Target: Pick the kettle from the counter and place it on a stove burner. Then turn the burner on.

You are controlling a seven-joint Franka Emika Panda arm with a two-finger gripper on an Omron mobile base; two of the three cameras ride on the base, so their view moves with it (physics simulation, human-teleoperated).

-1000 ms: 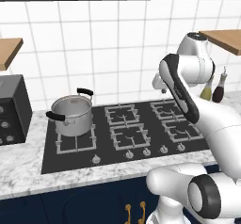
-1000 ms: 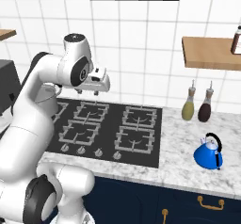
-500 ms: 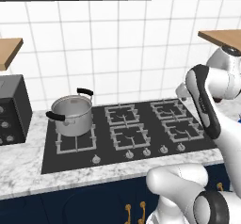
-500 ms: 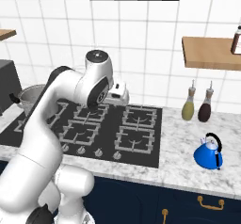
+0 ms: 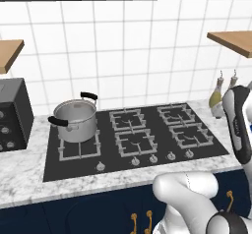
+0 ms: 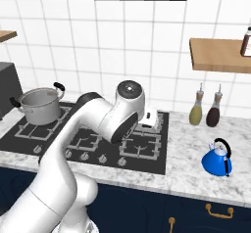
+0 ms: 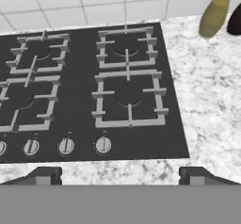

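The small blue kettle [image 6: 218, 158] with its black handle stands upright on the marble counter [image 6: 191, 178], right of the black cooktop [image 6: 147, 163]. My white hand [image 6: 148, 119] hangs over the cooktop's right side, well left of the kettle. In the hand view my gripper [image 7: 120, 175] is open, fingertips [image 7: 44, 175] wide apart with nothing between them. Below it lie the front right stove burner [image 7: 128, 96] and the rear right one [image 7: 126, 46]. My forearm [image 5: 238, 125] crosses the right edge of the left base view.
A steel pot [image 5: 75, 120] sits on the rear left burner. Two bottles [image 6: 197, 110] [image 6: 213, 112] stand by the wall behind the kettle. A wooden shelf [image 6: 220, 55] hangs above them. Knobs [image 7: 103, 145] line the cooktop's front. A black appliance [image 5: 12, 115] stands far left.
The arm has swung rightward across the cooktop toward the kettle's side, and the jaws have stayed wide open. Kettle and pot have stayed put.
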